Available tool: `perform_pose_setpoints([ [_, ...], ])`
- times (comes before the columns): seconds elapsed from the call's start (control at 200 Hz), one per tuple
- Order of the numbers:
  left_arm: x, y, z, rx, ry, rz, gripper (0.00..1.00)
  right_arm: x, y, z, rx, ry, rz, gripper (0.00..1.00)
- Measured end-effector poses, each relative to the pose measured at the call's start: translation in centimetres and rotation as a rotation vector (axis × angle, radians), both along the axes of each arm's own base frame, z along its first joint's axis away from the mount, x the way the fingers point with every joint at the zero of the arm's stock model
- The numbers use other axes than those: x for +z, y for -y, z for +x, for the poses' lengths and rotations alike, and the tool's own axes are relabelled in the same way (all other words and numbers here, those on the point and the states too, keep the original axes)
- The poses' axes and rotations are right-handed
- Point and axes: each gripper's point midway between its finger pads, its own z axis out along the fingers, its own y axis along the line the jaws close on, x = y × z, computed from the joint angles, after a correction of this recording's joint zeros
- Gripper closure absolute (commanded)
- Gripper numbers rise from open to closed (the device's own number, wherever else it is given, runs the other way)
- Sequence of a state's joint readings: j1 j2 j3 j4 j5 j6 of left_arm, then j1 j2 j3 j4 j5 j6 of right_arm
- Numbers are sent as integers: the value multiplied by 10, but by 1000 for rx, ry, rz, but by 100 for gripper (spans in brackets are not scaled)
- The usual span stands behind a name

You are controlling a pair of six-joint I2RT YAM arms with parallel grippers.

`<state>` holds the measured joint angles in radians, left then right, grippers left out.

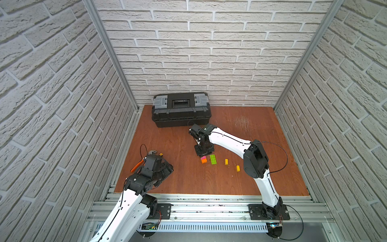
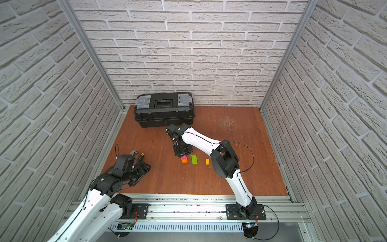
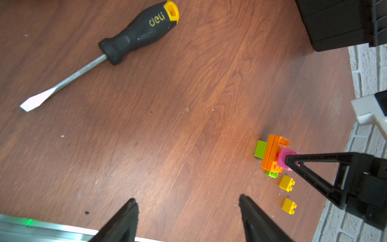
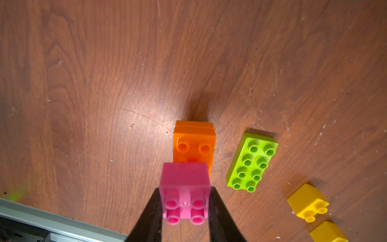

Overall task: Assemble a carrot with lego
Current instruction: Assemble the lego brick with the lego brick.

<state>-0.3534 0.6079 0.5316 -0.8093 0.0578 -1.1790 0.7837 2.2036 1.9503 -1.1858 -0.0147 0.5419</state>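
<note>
The right hand [image 4: 185,189] has its jaws clamped on the sides of a pink brick [image 4: 184,180], studs up. The brick rests on the middle of two stacked orange bricks [image 4: 194,144]; whether it is pressed home I cannot tell. This stack stands mid-surface [image 1: 251,125], in front of the toolbox [image 1: 181,110]. Just beside it lies a long green brick [image 4: 252,162], with two yellow bricks [image 4: 306,202] a little further along. The left hand [image 3: 187,199] hangs with jaws spread wide and holds nothing, near a screwdriver [image 3: 138,31].
</note>
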Motion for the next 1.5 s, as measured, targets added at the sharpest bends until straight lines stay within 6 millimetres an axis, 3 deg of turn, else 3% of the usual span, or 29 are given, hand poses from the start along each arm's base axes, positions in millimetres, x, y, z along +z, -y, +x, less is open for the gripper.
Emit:
perform_pose_setpoints([
  [1.5,-4,-1,-2,0,-5,2,21,-6,2,8,21,-33,-36,89],
])
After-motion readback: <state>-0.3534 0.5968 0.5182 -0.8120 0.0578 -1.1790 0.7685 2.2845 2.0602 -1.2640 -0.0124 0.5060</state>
